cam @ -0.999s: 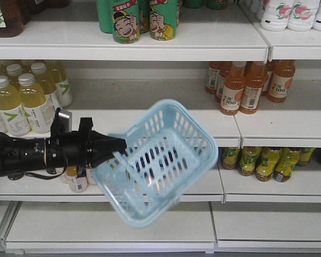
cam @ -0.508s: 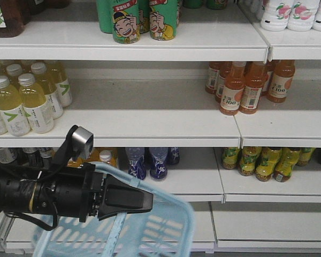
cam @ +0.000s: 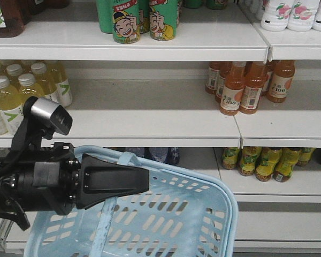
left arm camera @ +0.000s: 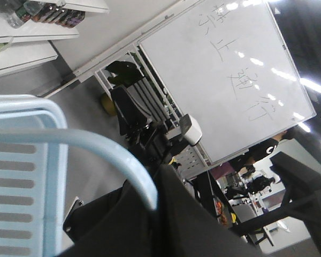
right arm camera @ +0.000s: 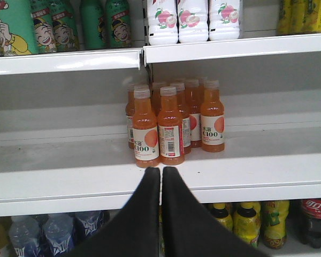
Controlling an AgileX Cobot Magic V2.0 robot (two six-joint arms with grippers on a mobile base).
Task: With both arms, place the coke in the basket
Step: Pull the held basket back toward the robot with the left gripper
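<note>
My left gripper (cam: 145, 184) is shut on the flat swing handle (cam: 109, 217) of the light blue basket (cam: 203, 214), which hangs upright low in the front view, before the bottom shelves. In the left wrist view the curved handle (left arm camera: 96, 143) runs into the black jaws of the left gripper (left arm camera: 151, 182), and a slotted side of the basket (left arm camera: 21, 182) shows at left. My right gripper (right arm camera: 161, 171) is shut and empty, its tips well short of the middle shelf. A coke (right arm camera: 314, 220), dark with a red label, stands on the lower shelf at far right.
White shelves (cam: 150, 126) fill the background. Orange juice bottles (right arm camera: 170, 126) stand well behind the right gripper, with green cans (cam: 144, 19) and white bottles (right arm camera: 192, 19) above. Pale yellow bottles (cam: 21, 99) are at left, yellow-green bottles (right arm camera: 249, 222) beside the coke. A whiteboard (left arm camera: 230, 69) stands behind.
The basket swung from a tilted pose at mid-height down to hang upright low in the frame. The left arm with its camera has come closer and slightly higher.
</note>
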